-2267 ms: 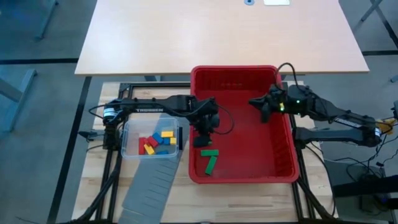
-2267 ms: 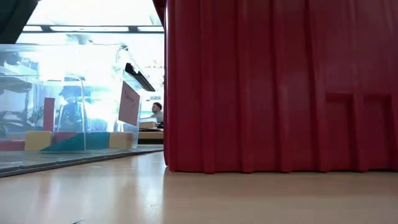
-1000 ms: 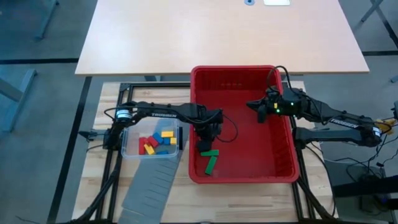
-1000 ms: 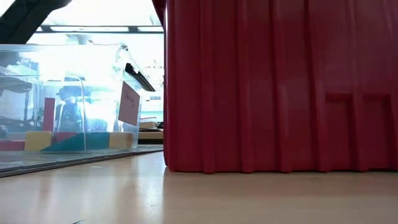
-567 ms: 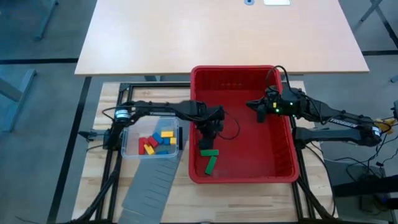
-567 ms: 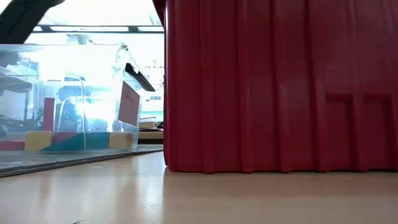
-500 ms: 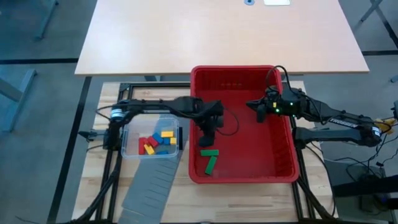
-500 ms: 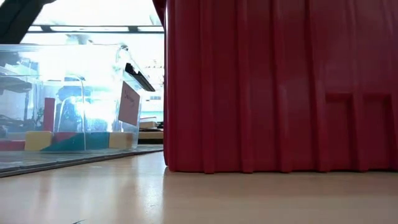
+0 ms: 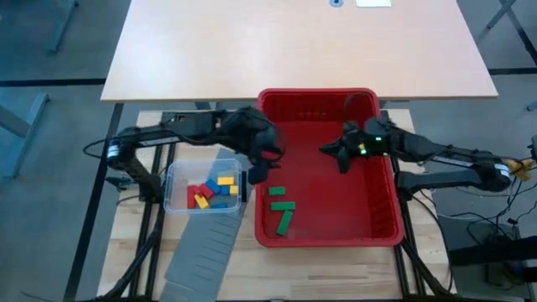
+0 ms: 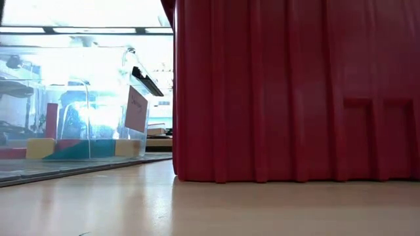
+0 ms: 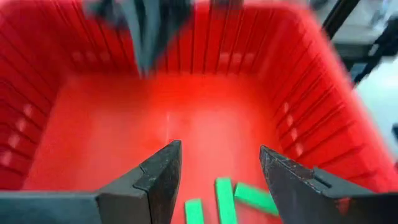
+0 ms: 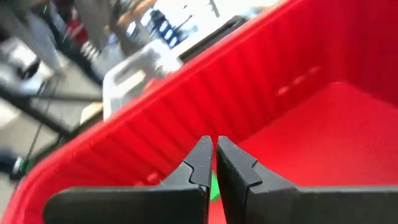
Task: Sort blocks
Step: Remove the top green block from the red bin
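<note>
A: Left wrist view: the left gripper [image 11: 219, 168] has its fingers spread, empty, above the red basket [image 11: 305, 118], rising away from the green blocks [image 11: 226, 200].

B: The right gripper [image 12: 215, 163], fingers together, moves over the basket. Other blocks [image 9: 211, 191] fill the clear tub [image 9: 172, 176].

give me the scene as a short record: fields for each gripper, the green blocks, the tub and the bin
left gripper: open, empty, above the bin's left edge
right gripper: shut, empty, over the bin's right half
green blocks: three, on the bin floor near its front-left corner
clear tub: left of the bin, holds red, yellow and blue blocks
red bin: on the table
</note>
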Controlling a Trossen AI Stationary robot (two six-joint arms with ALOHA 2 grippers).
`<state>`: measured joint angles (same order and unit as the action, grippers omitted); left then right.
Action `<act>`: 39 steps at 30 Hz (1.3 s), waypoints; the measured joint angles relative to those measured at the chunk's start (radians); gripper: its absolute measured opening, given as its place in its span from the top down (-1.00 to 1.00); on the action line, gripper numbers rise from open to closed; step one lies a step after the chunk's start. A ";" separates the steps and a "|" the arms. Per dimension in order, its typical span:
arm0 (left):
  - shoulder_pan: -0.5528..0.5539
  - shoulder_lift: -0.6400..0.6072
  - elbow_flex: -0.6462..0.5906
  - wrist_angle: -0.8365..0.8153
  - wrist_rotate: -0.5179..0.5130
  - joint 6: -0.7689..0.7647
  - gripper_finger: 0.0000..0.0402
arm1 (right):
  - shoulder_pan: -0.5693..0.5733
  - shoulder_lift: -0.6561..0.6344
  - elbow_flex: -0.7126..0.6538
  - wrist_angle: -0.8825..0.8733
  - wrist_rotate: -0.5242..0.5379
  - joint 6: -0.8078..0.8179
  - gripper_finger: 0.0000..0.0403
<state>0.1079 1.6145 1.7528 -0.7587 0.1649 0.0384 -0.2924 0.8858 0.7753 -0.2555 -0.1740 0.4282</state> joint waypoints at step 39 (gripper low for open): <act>0.007 -0.784 -0.768 0.387 -0.289 -0.482 0.04 | 0.075 0.809 0.204 0.010 -0.167 -0.482 -0.23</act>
<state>0.1150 0.8305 0.9844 -0.3719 -0.1246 -0.4436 -0.2171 1.6947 0.9791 -0.2454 -0.3408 -0.0536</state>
